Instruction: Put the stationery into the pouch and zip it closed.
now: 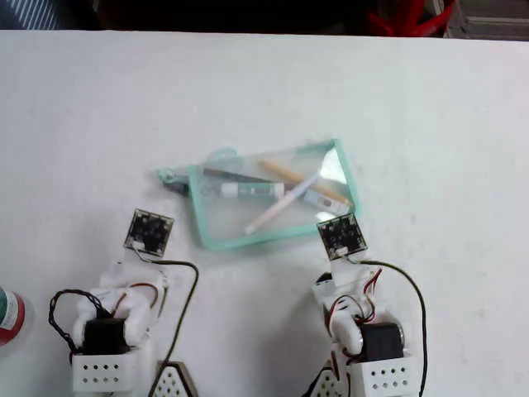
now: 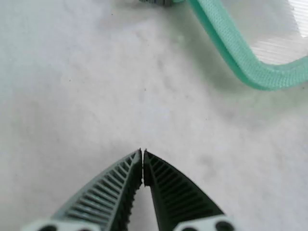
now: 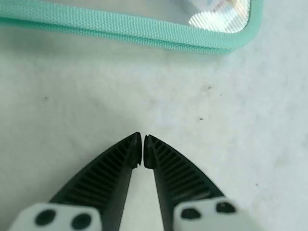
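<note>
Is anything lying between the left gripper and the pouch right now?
Nothing visible. The left gripper is shut over the table, and only bare tabletop lies between it and the green edge of the pouch.

White table in even light, with a dark strip of room behind it.
The table (image 1: pixel 430 116) spans the high view from side to side. Up close, its top shows faint grey smudges and a few tiny dark specks. Beyond the far edge are a red shape (image 1: pixel 409 16) toward the right and a blue-and-white striped patch (image 1: pixel 29 12) at the left corner. A round red, white and green object (image 1: pixel 7 316) sits at the table's left edge.
</note>
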